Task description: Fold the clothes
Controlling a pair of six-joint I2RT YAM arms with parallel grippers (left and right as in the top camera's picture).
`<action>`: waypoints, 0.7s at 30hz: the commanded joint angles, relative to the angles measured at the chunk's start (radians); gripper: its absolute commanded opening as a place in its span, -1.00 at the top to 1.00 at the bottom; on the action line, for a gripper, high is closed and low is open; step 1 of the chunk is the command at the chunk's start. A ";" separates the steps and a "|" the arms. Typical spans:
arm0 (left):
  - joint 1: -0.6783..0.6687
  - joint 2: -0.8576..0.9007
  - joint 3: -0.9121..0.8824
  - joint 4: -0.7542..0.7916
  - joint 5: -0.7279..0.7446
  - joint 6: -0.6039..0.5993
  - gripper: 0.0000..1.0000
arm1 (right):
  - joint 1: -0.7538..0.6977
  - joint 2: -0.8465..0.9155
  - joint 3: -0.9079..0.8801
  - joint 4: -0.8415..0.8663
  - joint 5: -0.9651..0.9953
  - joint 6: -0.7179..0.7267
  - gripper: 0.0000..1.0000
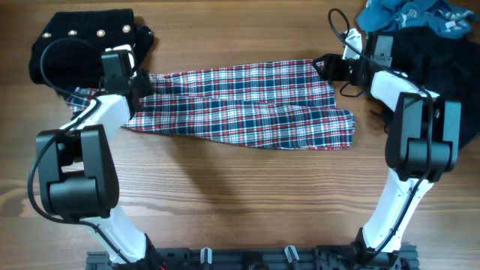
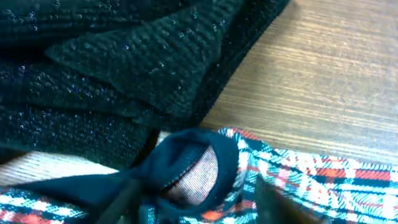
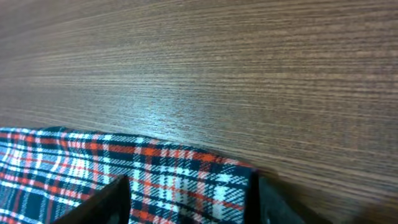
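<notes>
The red, navy and white plaid garment (image 1: 247,105) lies flat and stretched out across the middle of the table. My left gripper (image 1: 139,79) is low over its left end, right beside the black pale-studded garment (image 1: 82,37). In the left wrist view the fingers (image 2: 199,208) stand apart around the navy waistband (image 2: 199,168), with plaid (image 2: 323,174) to the right and black knit (image 2: 124,62) above. My right gripper (image 1: 322,66) is at the plaid's upper right corner. In the right wrist view its fingers (image 3: 189,202) are spread wide astride the plaid corner (image 3: 174,180).
A blue garment (image 1: 412,15) lies on a black one (image 1: 442,60) at the back right corner, close behind the right arm. Bare wood table (image 1: 240,187) shows in front of the plaid. The arm bases stand at the front edge.
</notes>
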 commanded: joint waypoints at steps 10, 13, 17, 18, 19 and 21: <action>-0.004 0.041 0.016 -0.051 -0.015 -0.050 0.86 | 0.076 0.033 0.006 -0.036 0.045 0.067 0.91; -0.004 0.041 0.016 -0.054 -0.015 -0.056 0.92 | 0.070 0.030 0.006 -0.061 0.045 0.066 0.91; -0.004 0.026 0.016 -0.055 -0.012 -0.056 0.92 | 0.053 -0.003 0.006 -0.088 0.044 0.064 0.91; -0.004 0.019 0.016 -0.055 -0.012 -0.056 0.92 | 0.047 -0.019 0.006 -0.094 0.043 0.062 0.91; -0.004 0.010 0.016 -0.055 -0.012 -0.056 0.92 | 0.041 -0.035 0.006 -0.099 0.042 0.055 0.91; -0.004 -0.020 0.016 -0.053 -0.012 -0.056 0.92 | 0.029 -0.092 0.006 -0.118 0.008 0.005 0.91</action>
